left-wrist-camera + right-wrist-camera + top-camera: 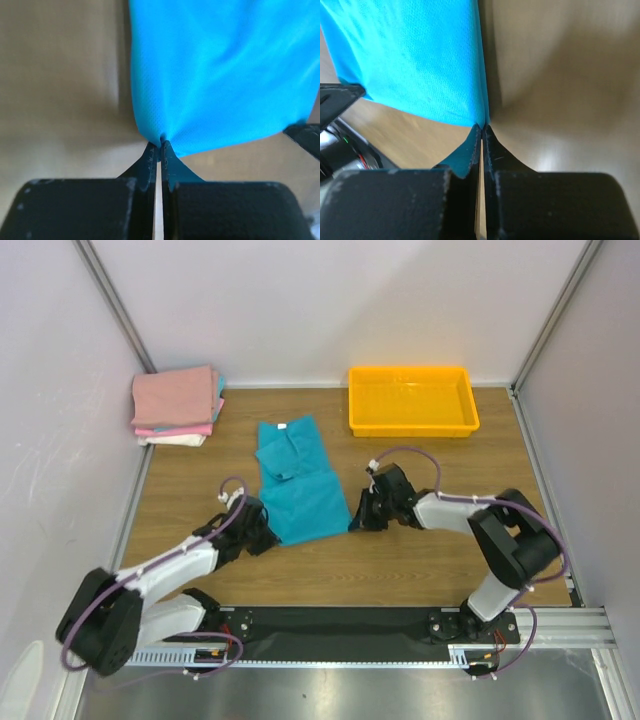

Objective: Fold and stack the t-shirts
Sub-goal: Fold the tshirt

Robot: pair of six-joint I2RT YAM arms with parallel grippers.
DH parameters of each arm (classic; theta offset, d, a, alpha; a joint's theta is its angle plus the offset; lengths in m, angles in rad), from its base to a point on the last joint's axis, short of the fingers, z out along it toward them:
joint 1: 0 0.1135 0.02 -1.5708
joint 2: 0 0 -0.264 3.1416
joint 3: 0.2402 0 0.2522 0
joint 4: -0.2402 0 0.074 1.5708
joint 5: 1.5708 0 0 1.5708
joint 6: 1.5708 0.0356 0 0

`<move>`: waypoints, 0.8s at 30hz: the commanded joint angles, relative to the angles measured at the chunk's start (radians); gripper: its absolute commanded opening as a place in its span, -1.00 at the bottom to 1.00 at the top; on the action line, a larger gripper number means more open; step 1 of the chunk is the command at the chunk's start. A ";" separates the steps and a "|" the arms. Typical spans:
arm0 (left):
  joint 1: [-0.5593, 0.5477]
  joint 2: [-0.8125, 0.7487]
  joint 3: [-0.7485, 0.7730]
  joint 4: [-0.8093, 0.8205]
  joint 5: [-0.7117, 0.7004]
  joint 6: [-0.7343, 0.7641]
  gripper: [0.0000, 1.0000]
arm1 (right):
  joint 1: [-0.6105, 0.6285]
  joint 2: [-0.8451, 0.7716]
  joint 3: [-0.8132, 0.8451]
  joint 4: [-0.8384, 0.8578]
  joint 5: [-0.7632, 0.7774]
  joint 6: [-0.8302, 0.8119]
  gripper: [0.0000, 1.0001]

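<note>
Cloth is caught in both your grippers. From above, the blue t-shirt (pixel 298 485) lies spread on the table (pixel 430 560), reaching away from the jaws toward the back wall; your left gripper (pixel 268 535) sits at its near left corner and your right gripper (pixel 357 523) at its near right corner, with the hem running between them; beyond the left jaws and off to their left sits a stack of folded shirts (pixel 178 405); beyond the right jaws stands a yellow tray (pixel 414 428), well apart from the shirt.

In the left wrist view, the jaws are closed to a hairline with the blue corner nipped at their tips; the fabric fans out ahead and to their right, with bare wood to their left.

In the right wrist view, the jaws are likewise pressed together on a corner; the shirt spreads ahead and to their left, with bare wood to their right.
</note>
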 commanded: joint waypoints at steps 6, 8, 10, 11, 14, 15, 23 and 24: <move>-0.248 -0.337 -0.049 -0.411 -0.106 -0.306 -0.99 | 0.195 -0.379 -0.231 -0.200 0.117 0.117 -1.00; -0.331 -0.388 -0.040 -0.486 -0.109 -0.369 -0.99 | 0.234 -0.496 -0.257 -0.267 0.149 0.169 -1.00; -0.429 -0.406 -0.018 -0.533 -0.115 -0.442 -0.99 | 0.280 -0.600 -0.280 -0.322 0.183 0.198 -1.00; -0.465 -0.405 -0.005 -0.582 -0.120 -0.465 -0.99 | 0.291 -0.628 -0.284 -0.380 0.191 0.229 -1.00; -0.569 -0.365 0.109 -0.712 -0.179 -0.518 -0.99 | 0.312 -0.730 -0.258 -0.500 0.221 0.266 -1.00; -0.577 -0.349 0.203 -0.756 -0.207 -0.516 -0.99 | 0.314 -0.750 -0.230 -0.525 0.230 0.274 -1.00; -0.479 -0.231 0.485 -0.847 -0.348 -0.372 -0.99 | 0.248 -0.725 0.008 -0.631 0.318 0.159 -1.00; -0.458 -0.216 0.491 -0.834 -0.333 -0.354 -0.99 | 0.228 -0.681 0.025 -0.622 0.315 0.139 -1.00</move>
